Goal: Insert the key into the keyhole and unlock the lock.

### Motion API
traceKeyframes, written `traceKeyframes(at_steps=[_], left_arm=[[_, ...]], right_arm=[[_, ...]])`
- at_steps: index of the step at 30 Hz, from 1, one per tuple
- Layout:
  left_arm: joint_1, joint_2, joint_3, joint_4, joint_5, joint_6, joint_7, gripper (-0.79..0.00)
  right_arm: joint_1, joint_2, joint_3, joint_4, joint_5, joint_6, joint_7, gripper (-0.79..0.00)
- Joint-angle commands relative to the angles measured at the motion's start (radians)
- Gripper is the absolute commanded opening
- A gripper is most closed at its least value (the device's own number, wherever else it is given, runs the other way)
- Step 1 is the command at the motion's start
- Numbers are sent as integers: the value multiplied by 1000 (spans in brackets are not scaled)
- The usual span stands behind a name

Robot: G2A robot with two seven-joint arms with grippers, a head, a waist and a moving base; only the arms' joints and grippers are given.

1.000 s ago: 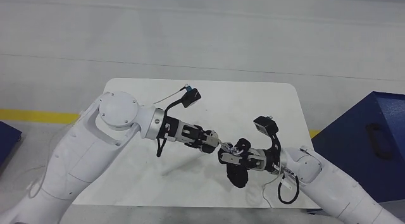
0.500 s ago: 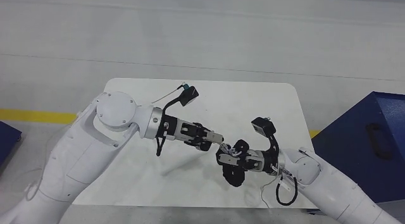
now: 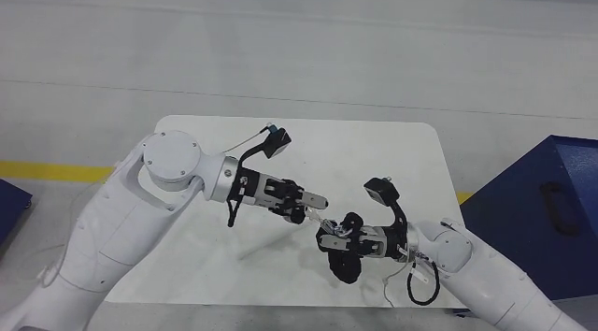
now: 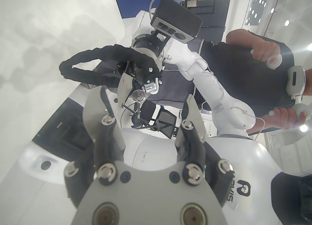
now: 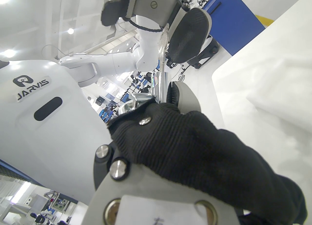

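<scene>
A silver lock (image 4: 150,86) with a black sleeved cable loop (image 4: 109,51) is held above the white table (image 3: 374,149) by my right gripper (image 3: 333,234), which is shut on the lock body. A small key (image 4: 138,96) sticks out of the lock's face, pointing toward my left gripper. My left gripper (image 4: 143,97) is open a short way from the key, its two fingers spread on either side and touching nothing. In the top view the left gripper (image 3: 319,202) sits just left of the lock (image 3: 342,228). The right wrist view has the lock's shiny edge (image 5: 129,106) beside the black sleeve.
A blue cabinet (image 3: 551,205) stands off the table's right side. Both arms meet over the front middle of the table, and the cable loop hangs down toward the front edge.
The right gripper has carried the lock slightly left and toward the front edge. The left gripper has shifted slightly back, so a small gap shows between them.
</scene>
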Motion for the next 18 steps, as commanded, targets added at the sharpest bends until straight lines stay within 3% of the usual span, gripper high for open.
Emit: traceKeyframes(at_steps=[1,10,18], left_arm=[[-3,-1,4,4,1,-1,-6,-785],[-6,0,6,14,4,-13,-33,-785],[-3,3,-1,17,-12,-58,-71,-785]], right_arm=[[-2,-2,4,1,11,4,12,-785],[-12,-13,19,-4,88,33,91,-785],[-16,-25,22,-5,283,100,233,-785]])
